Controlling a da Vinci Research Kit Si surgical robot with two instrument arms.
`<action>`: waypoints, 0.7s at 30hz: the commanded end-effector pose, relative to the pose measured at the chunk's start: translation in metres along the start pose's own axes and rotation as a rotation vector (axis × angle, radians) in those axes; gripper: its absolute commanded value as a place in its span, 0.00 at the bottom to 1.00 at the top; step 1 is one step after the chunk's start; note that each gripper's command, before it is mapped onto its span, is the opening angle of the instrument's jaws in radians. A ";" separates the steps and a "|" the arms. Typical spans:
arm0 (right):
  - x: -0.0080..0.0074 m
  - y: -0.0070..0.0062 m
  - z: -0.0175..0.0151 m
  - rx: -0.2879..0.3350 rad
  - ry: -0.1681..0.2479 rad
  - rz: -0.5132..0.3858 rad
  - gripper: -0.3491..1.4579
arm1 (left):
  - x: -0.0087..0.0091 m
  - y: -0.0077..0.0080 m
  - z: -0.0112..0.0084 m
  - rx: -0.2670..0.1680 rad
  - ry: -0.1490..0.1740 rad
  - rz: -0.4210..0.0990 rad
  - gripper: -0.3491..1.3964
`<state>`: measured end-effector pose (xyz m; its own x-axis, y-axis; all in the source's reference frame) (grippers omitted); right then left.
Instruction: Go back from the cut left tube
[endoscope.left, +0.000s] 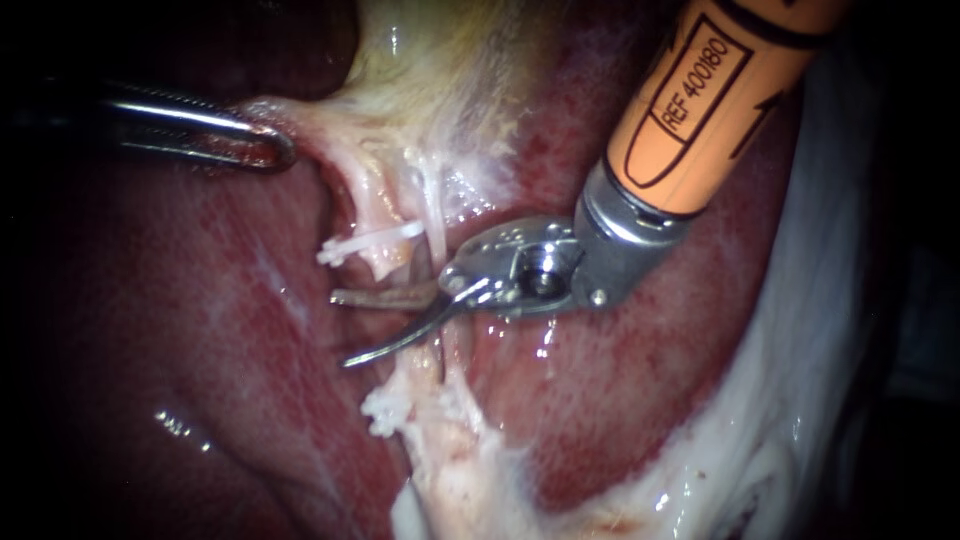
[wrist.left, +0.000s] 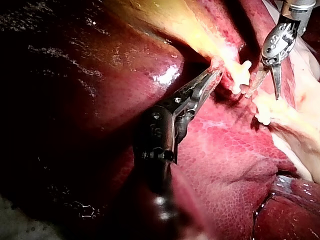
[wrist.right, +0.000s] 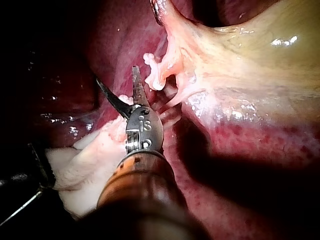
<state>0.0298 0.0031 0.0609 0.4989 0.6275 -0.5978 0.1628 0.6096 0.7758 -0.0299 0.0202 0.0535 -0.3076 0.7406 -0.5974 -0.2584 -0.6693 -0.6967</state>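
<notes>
though the cut left tube (endoscope.left: 382, 262) already lies in two pieces, my retreat from it is not yet made. it sits at the middle of the endoscope view, on the liver (endoscope.left: 180, 330), below the gallbladder (endoscope.left: 440, 80). its long axis runs from the gallbladder's neck down toward the pale tissue at the lower edge, leaning a little. the upper stump points downward and carries the upper clip (endoscope.left: 365, 243) across it. the lower stump points up to meet it and carries the lower clip (endoscope.left: 383, 412). an open gap separates the two ends, so i judge the cutting done.

my right instrument (endoscope.left: 340, 329) comes in from the upper right, and its two blades stand apart, holding nothing. they lie crosswise to the tube's axis, right in the gap between the stumps, with their tips past the tube on its far side. what is left, as i judge it, is to draw the blades back along my shaft without catching either clip.

a thin pale strand (endoscope.left: 436, 225) runs just beside the upper stump; i cannot tell whether it is whole behind my blades.

further out, my left instrument (endoscope.left: 280, 155) has its jaws clamped on the gallbladder's neck, holding it up and to the side.
</notes>
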 end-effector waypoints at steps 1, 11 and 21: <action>-0.0002 -0.0002 -0.0004 0.000 0.000 -0.001 0.97 | 0.0000 0.0000 0.0000 0.000 0.000 0.000 0.00; -0.0053 -0.0041 -0.0075 -0.337 0.055 -0.110 0.98 | -0.0003 -0.0002 0.0001 0.001 0.000 0.002 0.00; -0.0093 -0.0058 -0.0152 -0.579 -0.171 -0.303 0.98 | -0.0003 -0.0002 0.0001 0.001 0.000 0.002 0.00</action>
<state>0.0109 0.0014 0.0588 0.6427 0.3283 -0.6922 -0.1488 0.9398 0.3076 -0.0299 0.0201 0.0539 -0.3079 0.7395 -0.5986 -0.2584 -0.6705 -0.6955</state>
